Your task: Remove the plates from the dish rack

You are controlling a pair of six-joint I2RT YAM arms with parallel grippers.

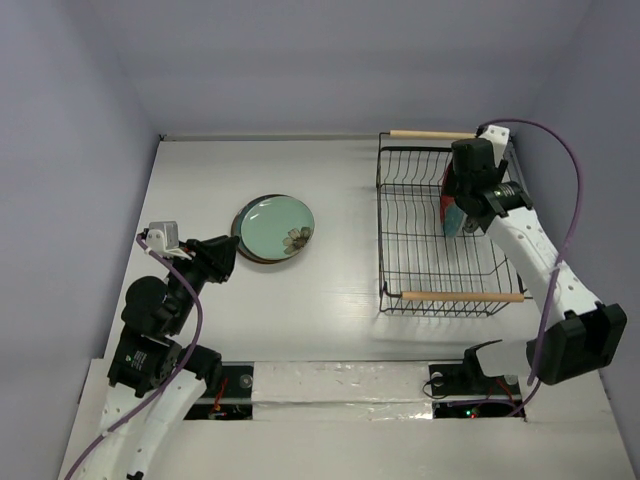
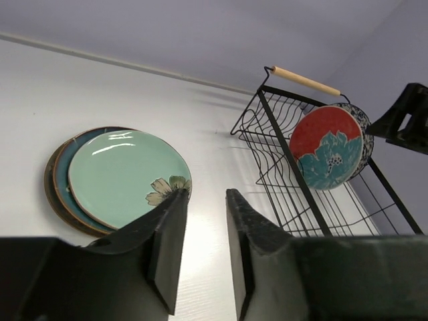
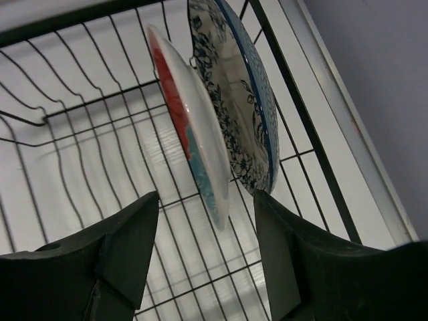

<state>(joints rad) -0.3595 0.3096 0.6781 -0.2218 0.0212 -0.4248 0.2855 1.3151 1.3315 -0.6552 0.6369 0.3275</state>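
Our right gripper (image 3: 204, 207) is spread wide inside the dish rack (image 1: 381, 240), one finger on each side of the rim of the red plate with teal flower (image 3: 190, 144), not yet pressing. We judge it is placed so to pinch this plate. The white plate with blue floral rim (image 3: 244, 100) stands upright just beside it. Well left of the rack, our left gripper (image 2: 204, 214), slightly parted and empty, hovers near the pale green plate (image 2: 114, 177), which tops a stack.
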